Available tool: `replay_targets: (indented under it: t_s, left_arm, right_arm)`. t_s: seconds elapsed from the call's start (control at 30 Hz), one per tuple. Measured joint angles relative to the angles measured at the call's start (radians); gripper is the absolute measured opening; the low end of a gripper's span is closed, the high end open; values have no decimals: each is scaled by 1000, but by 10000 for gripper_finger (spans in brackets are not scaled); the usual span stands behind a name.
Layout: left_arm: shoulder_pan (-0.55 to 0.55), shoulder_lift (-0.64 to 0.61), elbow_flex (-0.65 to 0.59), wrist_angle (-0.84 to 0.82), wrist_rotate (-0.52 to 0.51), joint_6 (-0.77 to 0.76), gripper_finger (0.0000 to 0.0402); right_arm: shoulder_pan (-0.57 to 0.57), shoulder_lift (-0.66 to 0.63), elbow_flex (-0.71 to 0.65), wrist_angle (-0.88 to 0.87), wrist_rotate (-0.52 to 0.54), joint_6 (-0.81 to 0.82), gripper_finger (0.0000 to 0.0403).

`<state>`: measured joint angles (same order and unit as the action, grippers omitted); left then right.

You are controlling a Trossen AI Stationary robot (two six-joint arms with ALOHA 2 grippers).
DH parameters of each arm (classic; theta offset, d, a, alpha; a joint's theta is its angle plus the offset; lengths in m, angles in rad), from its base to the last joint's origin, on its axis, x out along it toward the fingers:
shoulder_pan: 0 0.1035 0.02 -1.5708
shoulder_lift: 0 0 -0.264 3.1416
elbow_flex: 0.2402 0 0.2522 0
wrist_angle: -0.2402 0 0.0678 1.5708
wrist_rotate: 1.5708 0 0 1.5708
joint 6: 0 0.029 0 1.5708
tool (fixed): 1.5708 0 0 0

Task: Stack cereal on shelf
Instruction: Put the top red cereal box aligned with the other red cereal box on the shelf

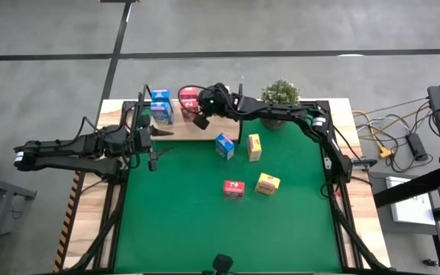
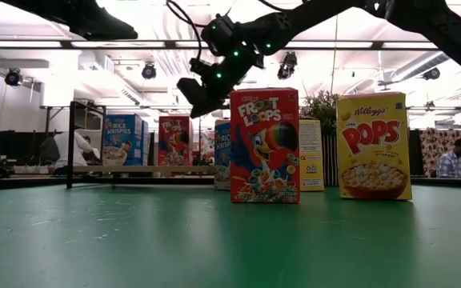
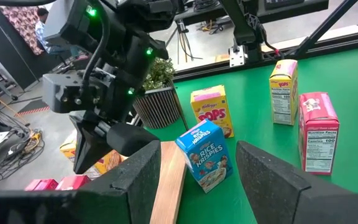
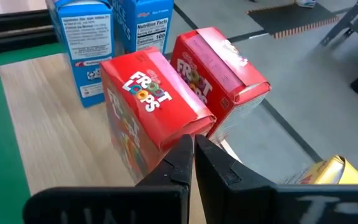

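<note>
open green mat in front; 4 loose boxes and plant crowd the shelf.

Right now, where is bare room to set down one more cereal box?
The green mat is bare near its front edge, nearer than the red box and yellow box. The shelf is crowded at its left end, where the shut right gripper hangs.

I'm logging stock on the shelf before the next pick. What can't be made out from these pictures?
- Yellow box by the shelf: right wrist view, cut off by the right gripper; label unreadable.
- Boxes on the shelf: high view, the right arm covers the red ones, so no full count.
- Blue box: low view, mostly hidden behind the Froot Loops box.
</note>
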<state>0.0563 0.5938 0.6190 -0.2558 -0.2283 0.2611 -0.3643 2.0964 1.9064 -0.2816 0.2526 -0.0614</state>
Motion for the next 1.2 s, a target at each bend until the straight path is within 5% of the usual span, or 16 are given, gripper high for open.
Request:
replay_targets:
  t_s: [1.2]
  left_arm:
    - [0,0,0,0,0,0,192]
  right_arm:
    - [12,0,0,32,-15,24,9]
